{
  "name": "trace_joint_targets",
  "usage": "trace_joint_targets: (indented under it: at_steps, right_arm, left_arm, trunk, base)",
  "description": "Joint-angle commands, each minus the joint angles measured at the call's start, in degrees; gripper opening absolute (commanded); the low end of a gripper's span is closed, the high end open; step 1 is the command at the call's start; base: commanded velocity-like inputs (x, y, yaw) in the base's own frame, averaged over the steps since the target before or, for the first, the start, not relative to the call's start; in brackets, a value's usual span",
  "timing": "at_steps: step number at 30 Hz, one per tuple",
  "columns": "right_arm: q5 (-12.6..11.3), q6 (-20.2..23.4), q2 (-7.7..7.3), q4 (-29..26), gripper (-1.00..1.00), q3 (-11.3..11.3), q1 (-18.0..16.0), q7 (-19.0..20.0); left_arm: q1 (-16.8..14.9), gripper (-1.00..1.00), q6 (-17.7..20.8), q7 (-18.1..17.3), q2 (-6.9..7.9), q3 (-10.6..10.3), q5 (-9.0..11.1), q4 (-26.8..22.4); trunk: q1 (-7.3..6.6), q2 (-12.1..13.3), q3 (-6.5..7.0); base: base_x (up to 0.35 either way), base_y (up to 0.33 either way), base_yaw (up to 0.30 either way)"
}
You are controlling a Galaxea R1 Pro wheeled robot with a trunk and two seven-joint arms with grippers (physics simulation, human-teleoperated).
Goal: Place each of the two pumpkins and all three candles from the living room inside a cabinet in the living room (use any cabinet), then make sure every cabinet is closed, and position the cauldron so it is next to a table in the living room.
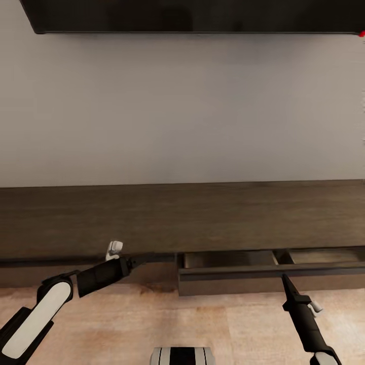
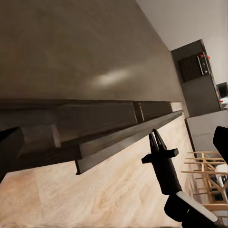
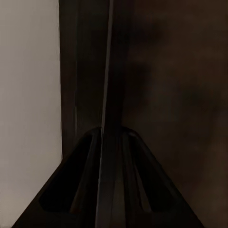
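Note:
The long dark-brown cabinet (image 1: 182, 218) stands against the wall in the head view. One drawer (image 1: 263, 276) at its centre-right is pulled partly out, and the compartments I can see look empty. My left gripper (image 1: 152, 259) is open, at the drawer's left end under the cabinet top. My right gripper (image 1: 284, 279) is shut, its tip at the drawer front's upper edge. The left wrist view shows the drawer (image 2: 123, 137) and the shut right gripper (image 2: 155, 135) in front of it. The pumpkins, candles, cauldron and table are out of view.
A black screen (image 1: 192, 15) hangs on the wall above the cabinet. Light wood floor (image 1: 126, 324) lies between me and the unit. In the left wrist view, wooden chairs (image 2: 206, 166) and a tall dark appliance unit (image 2: 194, 71) stand far off.

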Motion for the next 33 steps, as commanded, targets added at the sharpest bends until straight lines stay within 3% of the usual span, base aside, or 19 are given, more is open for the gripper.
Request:
trace_joint_targets:
  at_steps: [1, 20, 33]
  right_arm:
    - [-1.1, 1.1, 0.0, -0.1, -1.0, 0.0, 0.0, 0.5]
    - [-1.1, 1.1, 0.0, -0.1, -1.0, 0.0, 0.0, 0.5]
    - [-1.1, 1.1, 0.0, -0.1, -1.0, 0.0, 0.0, 0.5]
  left_arm:
    - [0.0, 1.0, 0.2, 0.0, 0.03, 0.0, 0.2, 0.0]
    - [0.0, 1.0, 0.2, -0.1, 0.03, 0.0, 0.2, 0.0]
    - [0.0, 1.0, 0.2, -0.1, 0.03, 0.0, 0.2, 0.0]
  trunk:
    - [-0.06, 0.0, -0.03]
    - [-0.06, 0.0, -0.03]
    - [-0.06, 0.0, -0.03]
  base:
    - [-0.337, 0.0, 0.0]
    - [-0.284, 0.0, 0.0]
    - [-0.123, 0.0, 0.0]
